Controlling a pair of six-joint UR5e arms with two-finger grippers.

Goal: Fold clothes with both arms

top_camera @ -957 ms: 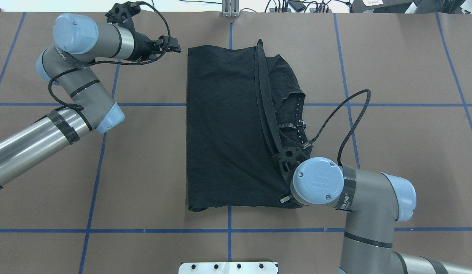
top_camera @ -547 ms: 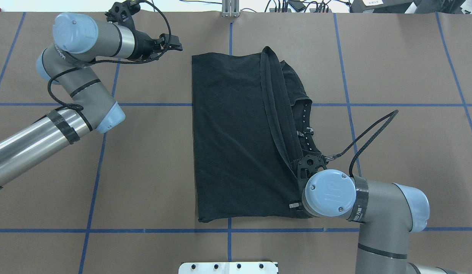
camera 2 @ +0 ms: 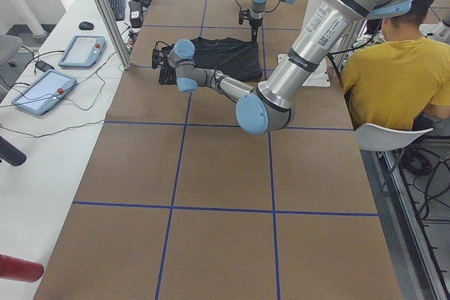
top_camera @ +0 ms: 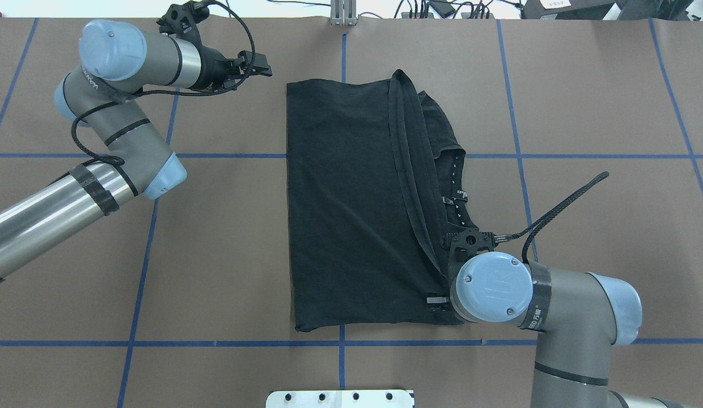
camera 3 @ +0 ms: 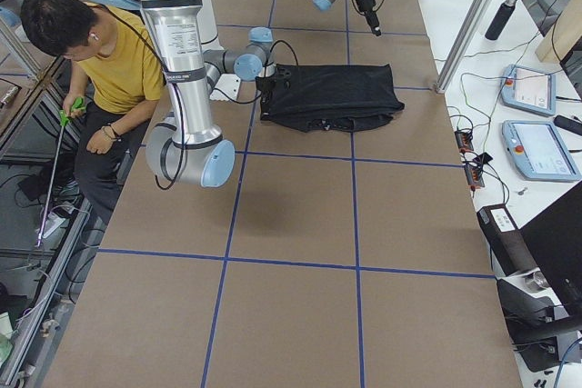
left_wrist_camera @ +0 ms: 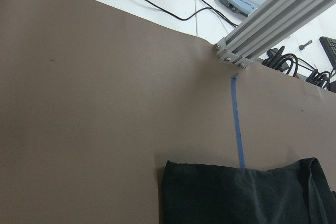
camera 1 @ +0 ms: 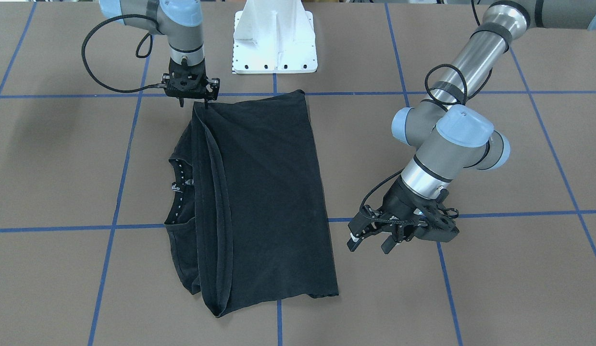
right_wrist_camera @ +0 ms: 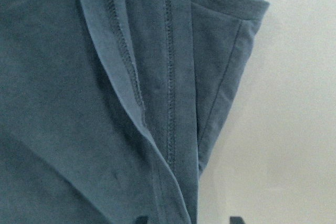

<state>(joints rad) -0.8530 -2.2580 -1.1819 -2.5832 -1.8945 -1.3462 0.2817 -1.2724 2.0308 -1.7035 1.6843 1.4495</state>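
Closest to the robot's base, the right pincer pointed straight down at the near right corner of the T-shirt. Overhead it hid under its own blue wrist cap, but the right wrist camera gave it away: two fingertips well apart, the stitched hem running up between them, nothing pinched. From there the folded shirt stretched away across the brown worktop, its long axis running from the robot to the far edge, its collar peeking out on the right beside the doubled flap. Out at the far left corner hung the left pincer, jaws apart and empty, just beside the cloth and not touching. Its own camera showed that corner ahead. The right arm sat nearer, so the hem looked like its grab.
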